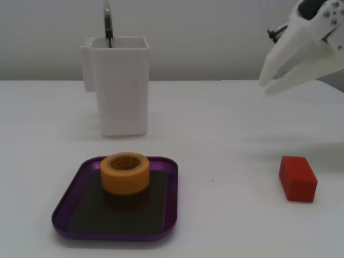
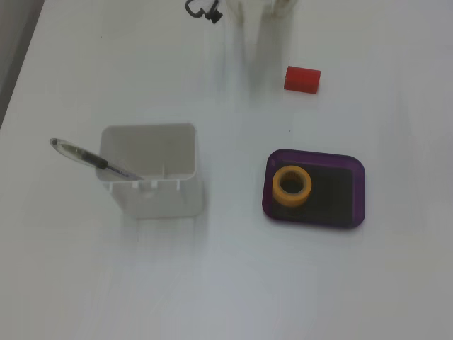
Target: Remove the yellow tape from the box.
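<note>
The yellow tape (image 1: 125, 172) is a thick roll lying flat, core up, in the back part of the purple box (image 1: 69, 207). In the other fixed view the yellow tape (image 2: 291, 185) lies at the left end of the box (image 2: 352, 191). My white gripper (image 1: 266, 86) hangs in the air at the upper right, far from the box and above the table behind the red block. Its jaws stand a little apart and hold nothing. In the other fixed view only its fingers (image 2: 282, 6) show, at the top edge.
A tall white container (image 1: 122, 86) with a pen (image 1: 108, 24) in it stands behind the box; it also shows in the other fixed view (image 2: 148, 170). A red block (image 1: 297, 178) lies on the white table at the right, and shows again in the other fixed view (image 2: 302, 78).
</note>
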